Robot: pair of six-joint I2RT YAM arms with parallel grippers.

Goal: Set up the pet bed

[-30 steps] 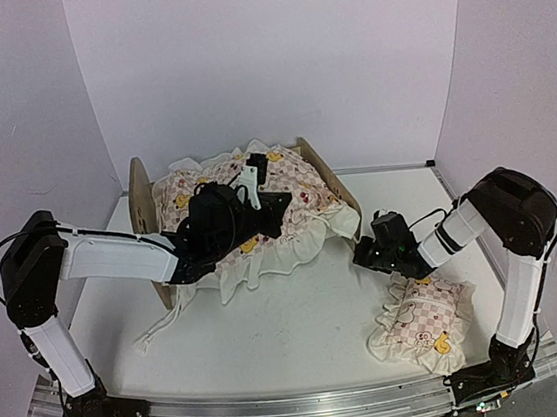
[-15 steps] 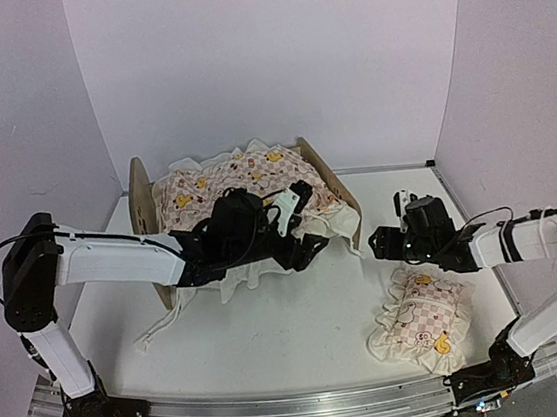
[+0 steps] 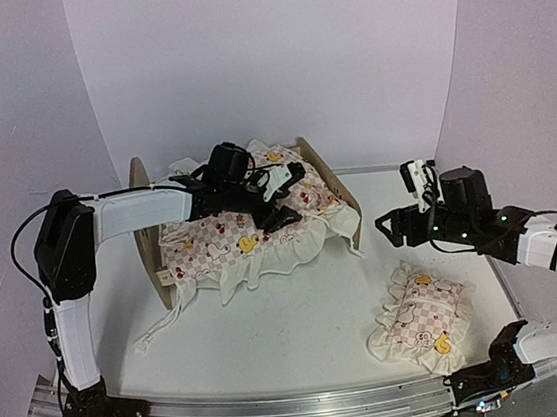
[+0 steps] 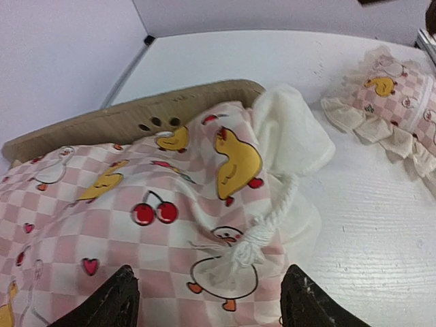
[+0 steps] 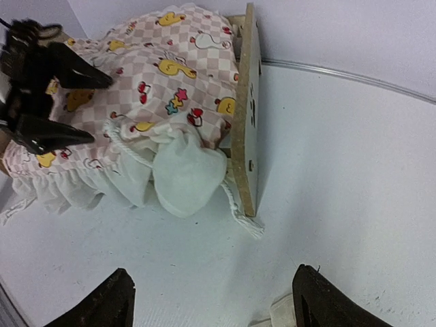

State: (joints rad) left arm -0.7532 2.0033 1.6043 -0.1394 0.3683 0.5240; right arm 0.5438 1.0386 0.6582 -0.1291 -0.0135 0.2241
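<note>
Left gripper above pet bed

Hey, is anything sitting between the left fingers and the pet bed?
Yes. The quilt lies spread over the pet bed, right below the left fingers; only the bed's wooden ends show.

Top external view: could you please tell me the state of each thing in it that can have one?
pet bed: standing on the table, covered by the quilt
quilt: spread over the bed, frill hanging over the near side, not gripped
pillow: lying on the table, off the bed
left gripper: open, empty, over the quilt
right gripper: open, empty, in the air beside the bed
</note>
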